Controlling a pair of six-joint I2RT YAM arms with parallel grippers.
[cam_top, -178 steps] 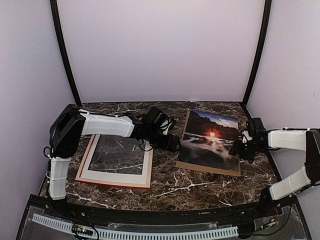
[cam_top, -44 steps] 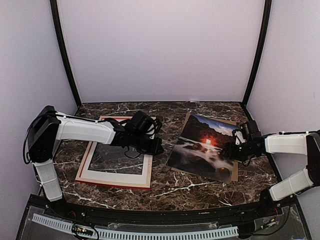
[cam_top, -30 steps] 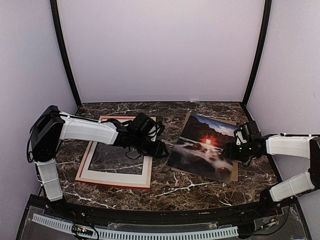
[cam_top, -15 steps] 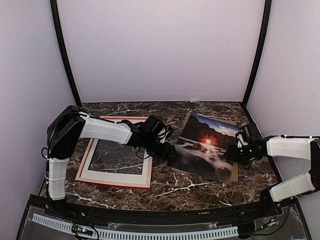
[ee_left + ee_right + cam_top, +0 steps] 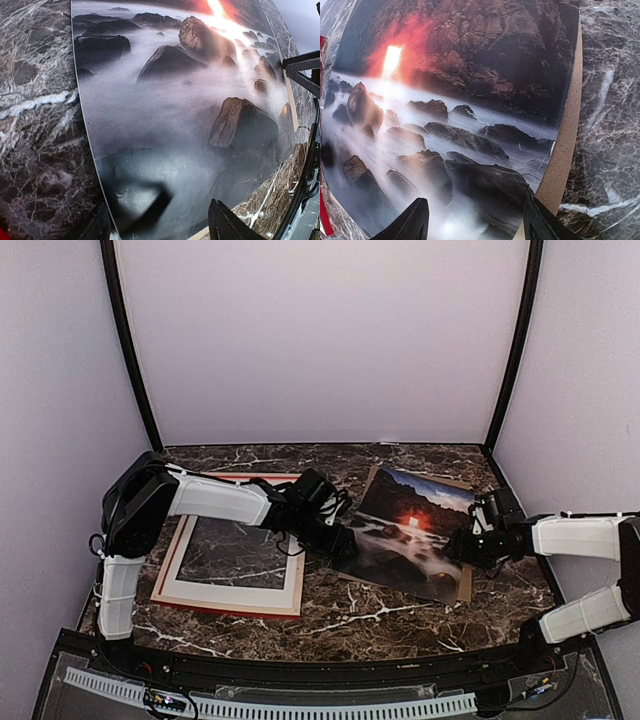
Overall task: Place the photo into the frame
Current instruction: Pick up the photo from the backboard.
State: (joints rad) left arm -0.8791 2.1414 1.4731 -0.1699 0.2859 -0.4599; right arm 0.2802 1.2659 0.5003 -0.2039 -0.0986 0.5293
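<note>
Photo (image 5: 410,535) flat on brown backing board (image 5: 466,582), right half of desk (image 5: 380,618), skewed, near-left corner overhanging board toward frame (image 5: 230,596). Frame just left of photo, pale side up. Left fingers (image 5: 222,225) spread over photo's left edge, gripping nothing. Right fingers (image 5: 410,225) spread over opposite edge, likewise empty. Photo's long axis roughly near-to-far. Left arm nearer frame.

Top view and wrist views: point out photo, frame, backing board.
photo (image 5: 400,545): top view, on the misty water at its middle.
frame (image 5: 225,596): top view, on the pale near rail.
backing board (image 5: 565,145): right wrist view, on the bare brown strip beside the photo's edge.
</note>
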